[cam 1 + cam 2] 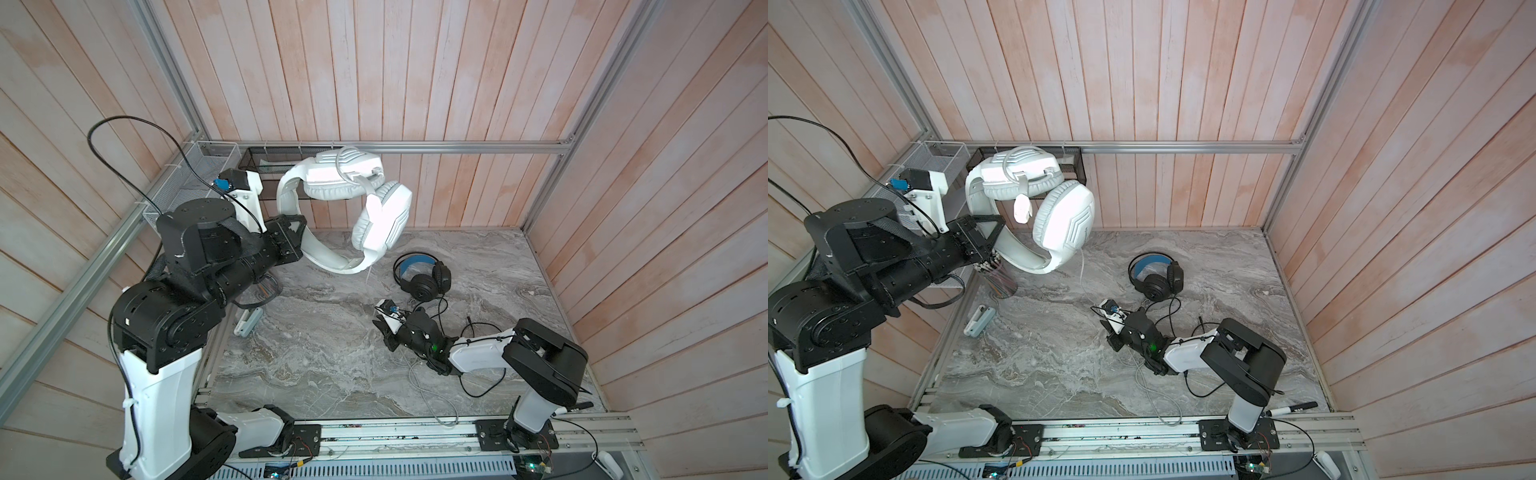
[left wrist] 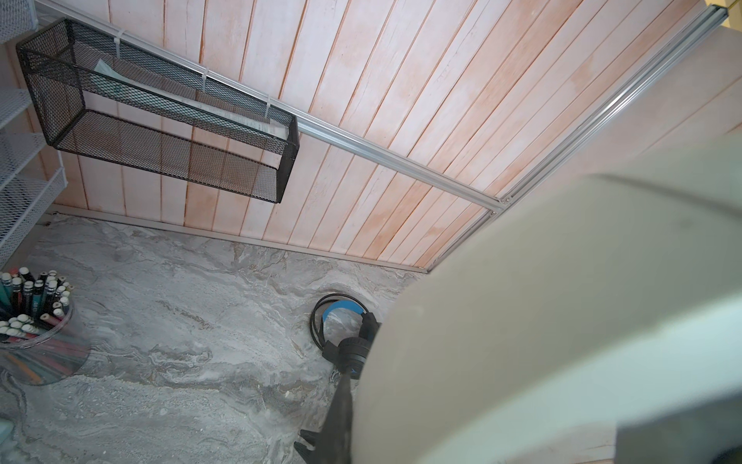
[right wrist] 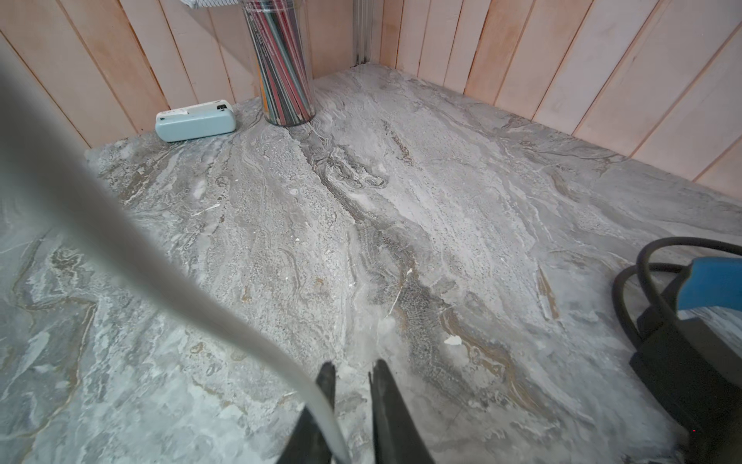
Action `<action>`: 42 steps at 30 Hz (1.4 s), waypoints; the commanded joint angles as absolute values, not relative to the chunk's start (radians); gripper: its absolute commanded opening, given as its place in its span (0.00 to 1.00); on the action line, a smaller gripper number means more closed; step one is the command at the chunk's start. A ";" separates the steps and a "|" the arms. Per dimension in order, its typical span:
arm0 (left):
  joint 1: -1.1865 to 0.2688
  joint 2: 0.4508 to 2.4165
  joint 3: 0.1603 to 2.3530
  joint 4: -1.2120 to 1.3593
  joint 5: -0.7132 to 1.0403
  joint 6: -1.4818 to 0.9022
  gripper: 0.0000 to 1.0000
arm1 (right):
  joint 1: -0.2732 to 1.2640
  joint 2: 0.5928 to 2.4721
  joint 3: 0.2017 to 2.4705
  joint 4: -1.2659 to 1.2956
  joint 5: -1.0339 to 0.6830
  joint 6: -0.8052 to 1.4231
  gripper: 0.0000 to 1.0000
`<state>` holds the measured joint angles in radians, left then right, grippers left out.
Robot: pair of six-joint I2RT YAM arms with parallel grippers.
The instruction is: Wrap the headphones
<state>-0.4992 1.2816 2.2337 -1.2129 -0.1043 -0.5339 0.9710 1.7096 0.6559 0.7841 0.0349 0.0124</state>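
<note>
The raised headset [image 1: 382, 220] is hanging over the table [image 1: 311, 353]'s back left, its cable [image 3: 180, 289] trailing down; the second headset [image 1: 424, 284] is lying to its right

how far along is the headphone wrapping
Done: little; the white cable is perhaps looped once over an earcup. In hand: left claw holds the white headphones aloft; right claw pinches the cable low. Left: the slack on the table, plus the black headphones, untouched.

In both top views, three sides are closed by pale, pink-washed plank walls [image 1: 415, 83] [image 1: 1163, 75] edged with aluminium rails [image 1: 457, 146], and the floor is formed by a grey marbled tabletop [image 1: 324, 357]. At the upper left of the frame, a black mesh basket [image 1: 249, 156] and a white wire rack [image 1: 174, 195] are hung from the rails. All is lit softly and evenly.
</note>
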 commanded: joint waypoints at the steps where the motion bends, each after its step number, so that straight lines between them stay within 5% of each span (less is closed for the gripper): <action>1: -0.495 1.272 2.182 -1.140 -0.179 -0.512 0.00 | 1.035 1.622 0.667 0.679 0.077 -0.032 0.03; 15: -0.415 1.358 1.670 -0.962 -0.424 -0.350 0.00 | 1.472 1.214 1.042 -0.212 0.464 -0.264 0.00; 25: -0.613 1.222 1.214 -0.784 -0.439 -0.243 0.00 | 1.461 1.151 1.261 -0.497 0.692 -0.426 0.00; 42: -0.707 1.023 1.013 -0.733 -0.257 -0.204 0.00 | 1.263 1.140 1.329 -0.481 0.487 -0.479 0.00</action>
